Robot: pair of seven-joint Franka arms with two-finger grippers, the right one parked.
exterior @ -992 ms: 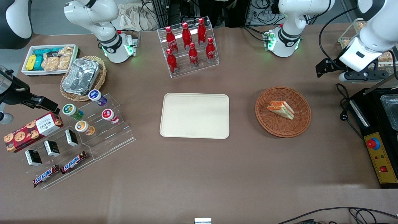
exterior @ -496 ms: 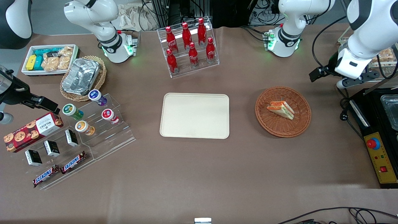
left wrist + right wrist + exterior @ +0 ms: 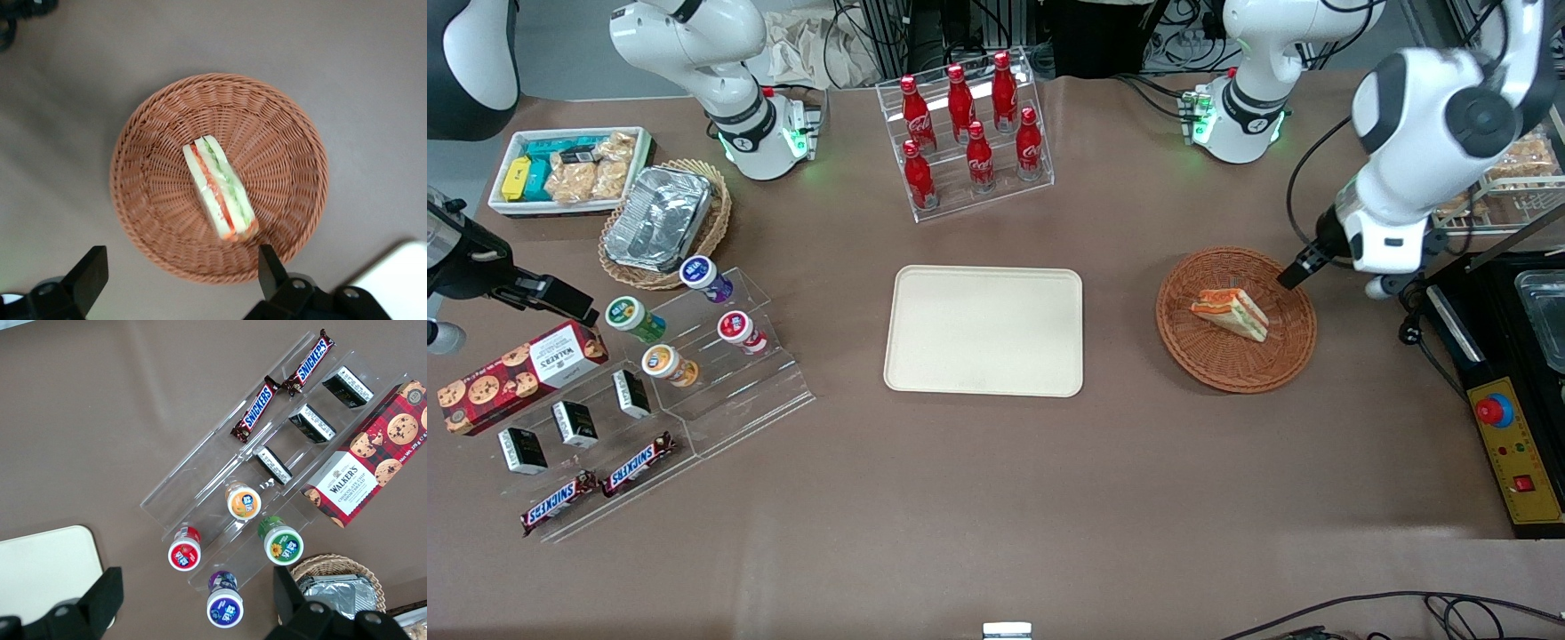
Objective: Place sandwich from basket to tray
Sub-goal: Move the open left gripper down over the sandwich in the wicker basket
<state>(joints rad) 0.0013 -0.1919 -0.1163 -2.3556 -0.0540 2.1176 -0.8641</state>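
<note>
A: Since the sandwich [image 3: 220, 189] lies on its side mid-basket [image 3: 160, 127], how will it handle?
B: Light, soft, squashes easily, I'd guess. Pinch across the bread faces, gently.
A: Gripper [image 3: 180, 280]?
B: Hovering above the basket's edge, fingers [image 3: 90, 273] spread wide, holding nothing. Tray [image 3: 983, 331] sits bare on the table [image 3: 996, 498], well apart toward the parked arm.

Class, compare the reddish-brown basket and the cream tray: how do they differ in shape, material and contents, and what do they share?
The basket is round; the tray is rectangular with rounded corners. The basket is woven wicker; the tray is smooth. The basket holds the sandwich; the tray holds nothing. The open gripper hangs above the basket, not the tray. Both are shallow and sit on the table.
</note>
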